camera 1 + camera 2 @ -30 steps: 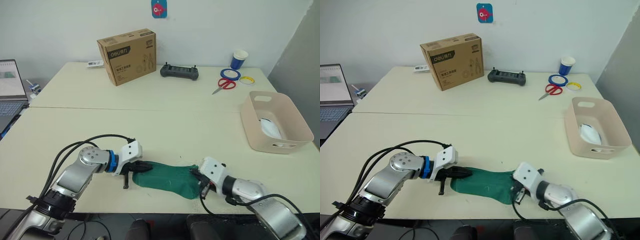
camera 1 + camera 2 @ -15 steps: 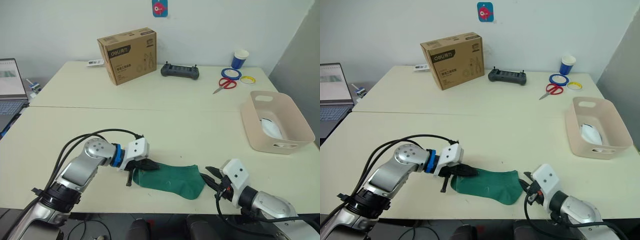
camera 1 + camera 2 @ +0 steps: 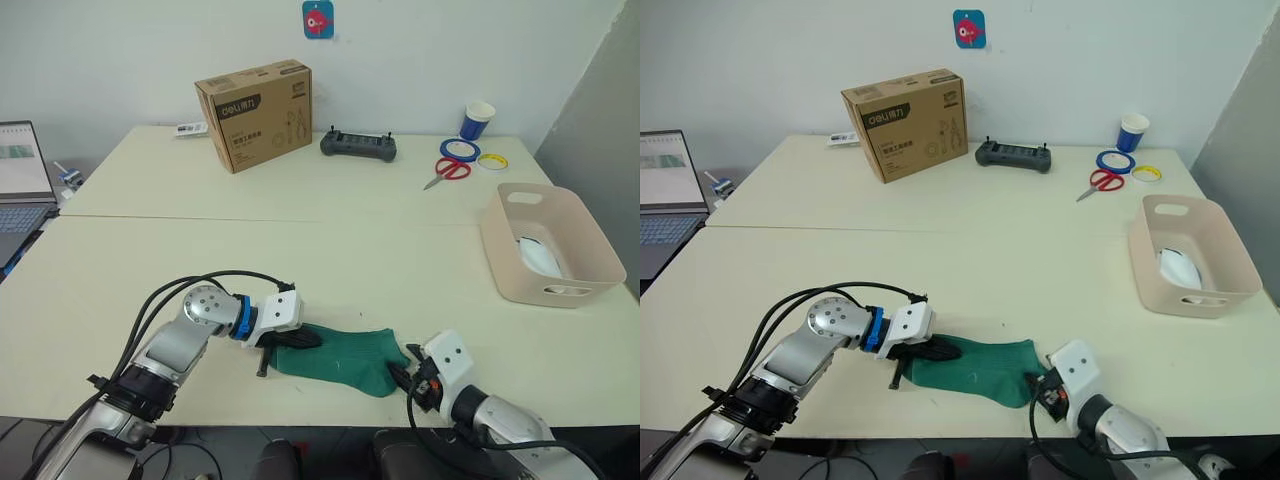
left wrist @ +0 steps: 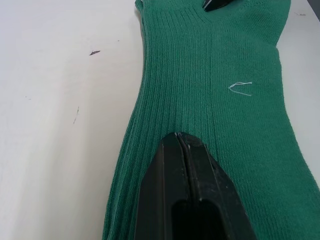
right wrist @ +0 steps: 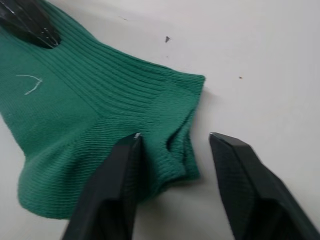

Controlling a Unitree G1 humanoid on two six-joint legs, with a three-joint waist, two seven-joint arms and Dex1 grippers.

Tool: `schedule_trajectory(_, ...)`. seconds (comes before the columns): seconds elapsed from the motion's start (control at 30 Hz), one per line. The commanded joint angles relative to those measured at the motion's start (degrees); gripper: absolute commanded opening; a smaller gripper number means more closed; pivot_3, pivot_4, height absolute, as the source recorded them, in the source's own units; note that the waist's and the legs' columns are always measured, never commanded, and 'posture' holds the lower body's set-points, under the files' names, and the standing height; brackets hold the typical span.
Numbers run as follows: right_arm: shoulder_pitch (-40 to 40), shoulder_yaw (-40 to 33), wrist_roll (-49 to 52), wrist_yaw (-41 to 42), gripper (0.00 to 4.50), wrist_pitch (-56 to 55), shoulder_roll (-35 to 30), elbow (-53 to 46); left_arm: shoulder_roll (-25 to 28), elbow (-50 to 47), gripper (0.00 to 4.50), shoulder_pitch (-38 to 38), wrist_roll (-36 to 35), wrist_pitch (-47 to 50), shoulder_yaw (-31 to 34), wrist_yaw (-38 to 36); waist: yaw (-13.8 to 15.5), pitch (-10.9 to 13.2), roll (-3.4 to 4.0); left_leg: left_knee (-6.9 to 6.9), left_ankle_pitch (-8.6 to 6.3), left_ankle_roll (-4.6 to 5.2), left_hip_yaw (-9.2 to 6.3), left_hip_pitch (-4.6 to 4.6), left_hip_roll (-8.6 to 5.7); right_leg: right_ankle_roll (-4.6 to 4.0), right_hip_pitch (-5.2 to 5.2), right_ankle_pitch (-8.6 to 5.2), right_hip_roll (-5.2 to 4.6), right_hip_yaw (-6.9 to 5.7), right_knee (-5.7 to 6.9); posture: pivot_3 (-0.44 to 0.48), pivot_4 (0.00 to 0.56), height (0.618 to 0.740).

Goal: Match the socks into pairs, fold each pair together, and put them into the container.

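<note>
A dark green sock lies flat near the table's front edge, and layered edges show at its right end. My left gripper is shut, its fingertips resting on top of the sock's left part. At the sock's right end my right gripper is open, one finger over the fabric and the other on bare table. The container stands at the right edge with a white sock inside.
A brown cardboard box, a black controller, red scissors, tape rolls and a blue cup sit along the back. A laptop is at the far left.
The right gripper drew back from the sock's right end, then came in again to straddle it. The left gripper slid slightly right. The sock lies flatter than a second ago.
</note>
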Motion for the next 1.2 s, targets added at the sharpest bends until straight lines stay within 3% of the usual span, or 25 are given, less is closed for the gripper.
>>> schedule_trajectory(0.03,0.9,-0.6,0.8,0.75,0.91,0.39,-0.4,-0.61,0.35,-0.86,0.0,1.18,1.66,1.55,0.82,1.85,-0.01,0.0,0.0,0.0,0.0,0.0,0.0,0.0,0.0,0.0,0.0,0.0,0.0,0.0,0.0,0.0,0.15,0.723)
schedule_trajectory(0.13,1.48,-3.63,1.84,1.3,0.01,0.54,-0.84,-1.44,-0.43,-4.27,0.0,0.96,0.37,3.43,1.91,3.21,0.04,0.01,0.0,0.0,0.0,0.0,-0.02,-0.02,0.0,0.0,0.0,0.0,-0.01,-0.01,0.0,0.0,0.15,0.723)
schedule_trajectory(0.33,1.75,-13.49,6.32,4.38,0.01,2.23,-4.1,-3.2,-4.63,-8.23,0.0,-1.34,-0.15,7.21,-0.11,4.63,0.66,0.07,-0.07,0.01,0.0,0.0,0.0,-0.15,-0.09,0.07,-0.03,0.02,-0.06,-0.01,-0.08,0.0,0.15,0.723)
schedule_trajectory(0.5,-0.06,-20.72,13.4,7.15,0.01,6.67,-6.19,-7.02,-9.88,-5.04,0.0,-3.55,3.82,4.99,-4.33,5.56,0.99,0.08,-0.04,0.0,0.0,0.0,-0.03,-0.15,-0.08,0.38,-0.05,0.19,0.0,-0.03,-0.08,0.0,0.15,0.723)
schedule_trajectory(0.7,-5.13,-20.96,22.36,7.9,0.01,15.61,-8.45,-13.62,-15.26,3.14,0.0,-5.24,9.11,2.95,-8.46,8.59,0.93,0.08,-0.03,-0.01,0.0,0.01,-0.09,-0.12,-0.02,0.4,-0.03,0.21,0.14,-0.01,-0.03,0.0,0.15,0.723)
schedule_trajectory(0.9,-11.92,-17.93,30.79,5.61,0.01,24.42,-7.25,-15.47,-11.41,-1.59,0.0,-4.46,5.68,3.87,-5.62,4.48,0.56,0.08,-0.04,0.0,0.0,0.01,-0.08,-0.1,-0.01,0.41,0.0,0.21,0.12,0.01,-0.06,0.0,0.15,0.723)
schedule_trajectory(1.2,-21.67,-13.31,35.63,-0.32,0.01,33.66,-0.89,-8.99,-3.58,-9.61,0.0,-2.81,-0.8,12.35,2.78,3.51,-0.16,0.14,-0.01,-0.02,0.0,0.0,-0.1,-0.16,0.01,0.4,-0.06,0.21,0.1,-0.02,-0.06,0.0,0.15,0.723)
